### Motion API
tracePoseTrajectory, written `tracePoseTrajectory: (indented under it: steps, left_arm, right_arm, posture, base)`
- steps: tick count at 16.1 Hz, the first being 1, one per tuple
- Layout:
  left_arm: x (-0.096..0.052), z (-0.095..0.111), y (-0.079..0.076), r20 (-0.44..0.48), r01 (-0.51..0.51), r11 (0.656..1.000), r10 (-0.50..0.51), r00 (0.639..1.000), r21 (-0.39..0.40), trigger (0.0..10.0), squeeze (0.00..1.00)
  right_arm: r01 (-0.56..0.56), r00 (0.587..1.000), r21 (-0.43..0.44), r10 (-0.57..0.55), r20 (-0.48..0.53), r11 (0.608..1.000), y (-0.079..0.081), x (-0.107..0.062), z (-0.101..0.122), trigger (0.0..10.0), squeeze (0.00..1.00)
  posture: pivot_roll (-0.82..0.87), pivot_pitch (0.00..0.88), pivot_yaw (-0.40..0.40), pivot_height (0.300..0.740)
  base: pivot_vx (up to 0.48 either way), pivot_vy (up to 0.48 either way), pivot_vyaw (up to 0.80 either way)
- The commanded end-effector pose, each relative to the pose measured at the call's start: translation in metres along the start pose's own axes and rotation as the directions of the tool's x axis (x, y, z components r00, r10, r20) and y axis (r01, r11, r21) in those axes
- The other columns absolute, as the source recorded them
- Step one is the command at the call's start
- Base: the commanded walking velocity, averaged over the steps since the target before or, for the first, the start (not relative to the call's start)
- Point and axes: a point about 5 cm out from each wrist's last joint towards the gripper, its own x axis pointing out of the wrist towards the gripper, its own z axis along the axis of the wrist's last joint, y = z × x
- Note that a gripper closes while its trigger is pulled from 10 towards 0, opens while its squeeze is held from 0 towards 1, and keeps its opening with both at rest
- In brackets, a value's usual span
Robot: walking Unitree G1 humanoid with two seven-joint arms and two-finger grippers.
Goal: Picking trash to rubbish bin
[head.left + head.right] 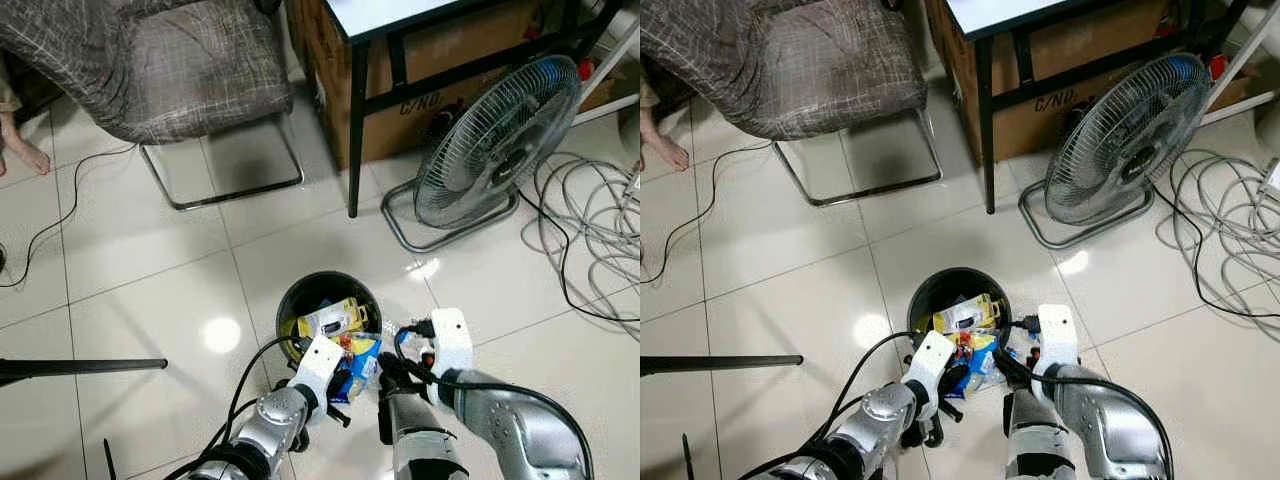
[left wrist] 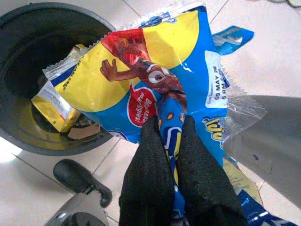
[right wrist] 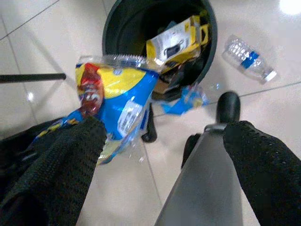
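While left gripper (image 2: pixel 171 141) pinches blue-yellow snack bag (image 2: pixel 155 70) at crumpled lower end, fingers closed tight on film, bag hangs at near rim of black bin (image 1: pixel 290 300). Film light, limp, slippery; hold on bunched fold seems best. Right gripper (image 3: pixel 160 141) spread wide, empty, just beside. Bin already holds wrappers. Clear bottle (image 3: pixel 247 59) on tile, probably empty. Bin depth, bag's lower end hidden.

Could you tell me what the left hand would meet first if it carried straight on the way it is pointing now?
Probably the tiled floor beside the black rubbish bin: the left hand, shut on the blue and yellow snack bag, points past the bin's rim, though depth is hard to judge.
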Motion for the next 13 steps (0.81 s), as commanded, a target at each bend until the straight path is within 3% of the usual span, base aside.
tracePoseTrajectory:
  steps: [1, 13]
  left_arm:
    - [-0.0031, -0.0156, -0.0046, -0.049, -0.003, 1.0, 0.002, 0.999, -0.013, 10.0, 0.0]
    - [0.0004, -0.0122, -0.0106, -0.037, -0.041, 0.999, 0.041, 0.999, -0.012, 10.0, 0.0]
  right_arm:
    - [-0.012, 0.999, 0.017, 0.013, -0.046, 1.0, 0.0029, -0.0024, -0.0105, 10.0, 0.0]
    - [-0.019, 0.998, 0.002, 0.019, -0.064, 1.0, 0.008, -0.0099, -0.0108, 10.0, 0.0]
  posture:
    - [-0.35, 0.409, 0.103, 0.74]
    - [-0.37, 0.418, 0.095, 0.74]
  base:
    - [0.0, 0.0, 0.0]
    - [0.0, 0.0, 0.0]
